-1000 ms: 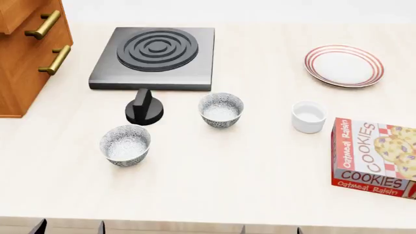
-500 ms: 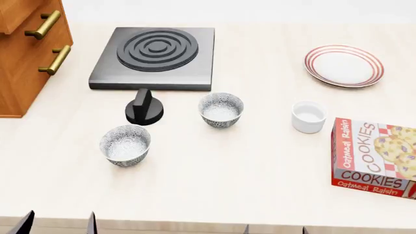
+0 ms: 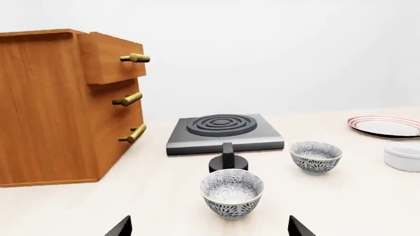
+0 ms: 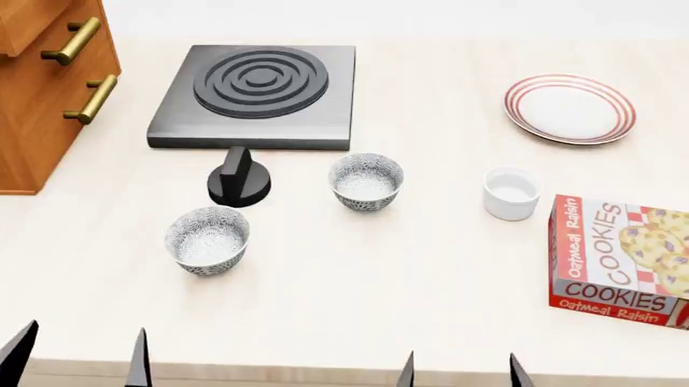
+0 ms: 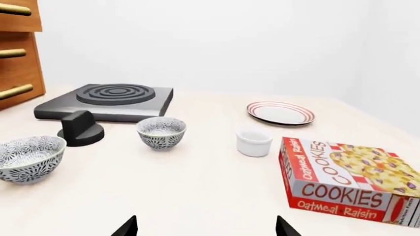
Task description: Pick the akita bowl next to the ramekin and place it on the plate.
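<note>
- Clearly, the biggest risk is taking the wrong bowl: the akita bowl [image 4: 366, 182] stands mid-tabletop beside the ramekin [image 4: 511, 193], and its look-alike bowl [image 4: 208, 239] is nearer the front edge.
- Both the left gripper [image 4: 77, 363] and right gripper [image 4: 461, 372] are open, holding nothing.
- The cookie box [image 4: 622, 260] is clear of the way to the plate [image 4: 569, 108] at the far right corner.

hotplate [image 4: 254, 95] far table edge | black knob [image 4: 238, 180] just before it | cookie box [image 4: 621, 260] right edge | wooden drawers [image 4: 48, 85] far-left corner | second patterned bowl [image 4: 208, 239] left-centre
</note>
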Robot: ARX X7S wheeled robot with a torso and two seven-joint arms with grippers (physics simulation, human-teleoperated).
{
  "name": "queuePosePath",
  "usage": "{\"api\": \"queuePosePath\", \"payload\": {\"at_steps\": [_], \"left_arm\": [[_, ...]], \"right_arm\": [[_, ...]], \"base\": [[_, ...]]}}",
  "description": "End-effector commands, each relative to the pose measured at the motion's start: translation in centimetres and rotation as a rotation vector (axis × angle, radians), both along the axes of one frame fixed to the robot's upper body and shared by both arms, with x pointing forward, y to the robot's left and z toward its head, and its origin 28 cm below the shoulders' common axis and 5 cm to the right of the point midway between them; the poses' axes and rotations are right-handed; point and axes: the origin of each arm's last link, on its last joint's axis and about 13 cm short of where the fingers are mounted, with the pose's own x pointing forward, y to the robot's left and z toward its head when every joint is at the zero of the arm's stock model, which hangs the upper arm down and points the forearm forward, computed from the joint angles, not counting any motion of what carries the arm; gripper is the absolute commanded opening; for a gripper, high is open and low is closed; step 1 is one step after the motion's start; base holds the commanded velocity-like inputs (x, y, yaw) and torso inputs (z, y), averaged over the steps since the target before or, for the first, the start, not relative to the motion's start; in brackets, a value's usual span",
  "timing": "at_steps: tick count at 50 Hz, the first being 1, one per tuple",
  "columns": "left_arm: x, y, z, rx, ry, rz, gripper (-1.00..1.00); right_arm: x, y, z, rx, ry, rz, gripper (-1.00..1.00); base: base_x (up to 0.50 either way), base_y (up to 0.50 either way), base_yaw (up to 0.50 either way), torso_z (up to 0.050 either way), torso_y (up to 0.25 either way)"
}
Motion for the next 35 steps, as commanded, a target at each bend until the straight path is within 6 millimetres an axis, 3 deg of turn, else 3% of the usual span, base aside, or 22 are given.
{"api": "queuePosePath", "payload": {"at_steps": [1, 19, 35], "left_arm": [[-0.3, 0.0, 2.4, 0.007, -0.005, -0.022, 1.00], [-1.0, 0.0, 5.3, 0.032, -0.038, -0.043, 1.00], [-1.9, 0.2, 7.8, 0.038, -0.068, -0.064, 1.00]], "right_arm": [[-0.4, -0.1, 2.4, -0.002, -0.020, 0.020, 1.00], [-0.9, 0.0, 6.4, -0.026, -0.088, 0.036, 1.00], [-1.7, -0.1, 8.5, -0.049, -0.120, 0.053, 1.00]], "base": [[0.00, 0.00, 0.00, 0.000, 0.000], [0.00, 0.00, 0.00, 0.000, 0.000], [0.00, 0.00, 0.00, 0.000, 0.000]]}}
